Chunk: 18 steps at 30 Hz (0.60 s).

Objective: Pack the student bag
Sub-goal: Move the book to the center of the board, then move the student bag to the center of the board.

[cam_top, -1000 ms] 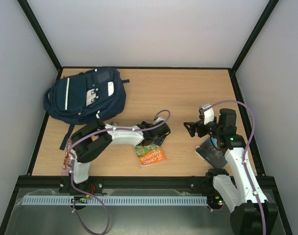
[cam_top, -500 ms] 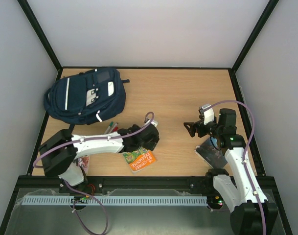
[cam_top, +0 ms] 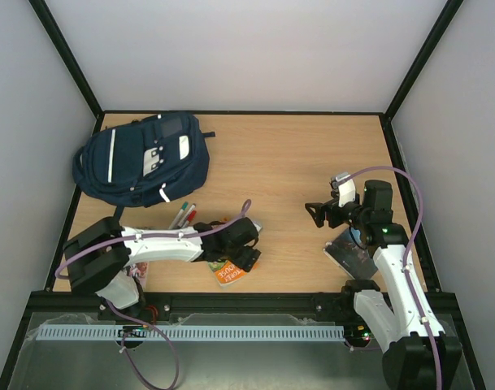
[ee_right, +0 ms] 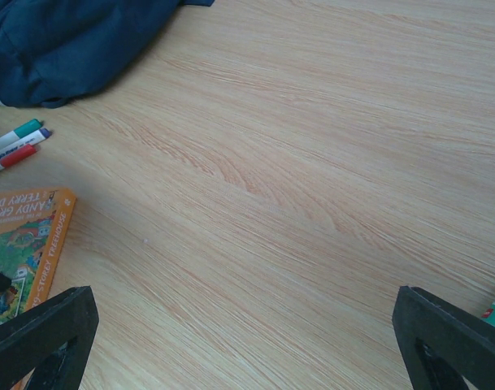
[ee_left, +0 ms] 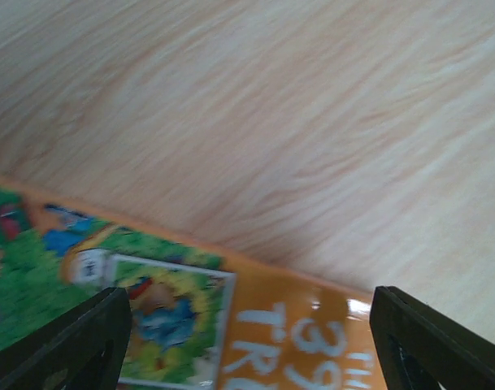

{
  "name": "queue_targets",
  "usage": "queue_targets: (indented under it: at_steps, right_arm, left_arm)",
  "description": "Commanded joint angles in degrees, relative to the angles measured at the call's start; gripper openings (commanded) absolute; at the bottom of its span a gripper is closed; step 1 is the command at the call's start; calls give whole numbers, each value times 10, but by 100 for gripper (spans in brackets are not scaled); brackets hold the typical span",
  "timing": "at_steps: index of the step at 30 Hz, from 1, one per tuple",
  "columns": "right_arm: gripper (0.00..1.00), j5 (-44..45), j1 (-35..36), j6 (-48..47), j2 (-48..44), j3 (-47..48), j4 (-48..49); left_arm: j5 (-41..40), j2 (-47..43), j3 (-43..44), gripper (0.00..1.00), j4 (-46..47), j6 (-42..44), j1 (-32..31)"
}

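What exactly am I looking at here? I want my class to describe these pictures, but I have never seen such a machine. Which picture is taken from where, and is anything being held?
You see two robot arms, the left arm and the right arm, bolted to the near edge of a wooden table. Each ends in a gripper with two fingers. The wide picture comes from a fixed camera above and behind the arms. The two close-ups come from small cameras on the wrists, so the dark shapes in their lower corners are the arm's own fingers. On the table lie a navy student bag, a few marker pens and an orange picture book. The left gripper hangs open low over the book. The right gripper is open too. Nothing is gripped.
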Motion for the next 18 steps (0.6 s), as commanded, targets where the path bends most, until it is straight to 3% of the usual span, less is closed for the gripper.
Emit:
queue_targets:
  at_steps: [1, 8, 12, 15, 18]
  right_arm:
    - [99, -10, -2, -2, -1, -2, -8]
    - [99, -15, -2, -3, 1, 0, -11]
    - [100, -18, -2, -2, 1, 1, -12]
    - [99, -22, -2, -2, 0, 1, -13]
    - [100, -28, -2, -2, -1, 2, -15]
  left_arm:
    - [-25, -7, -31, 83, -80, -42, 40]
    - [-63, -73, -53, 83, -142, -49, 93]
    - [-115, -118, -11, 90, -154, -20, 126]
    - [-157, -116, 43, 90, -178, 25, 193]
    - [-173, -100, 96, 83, -175, 84, 276]
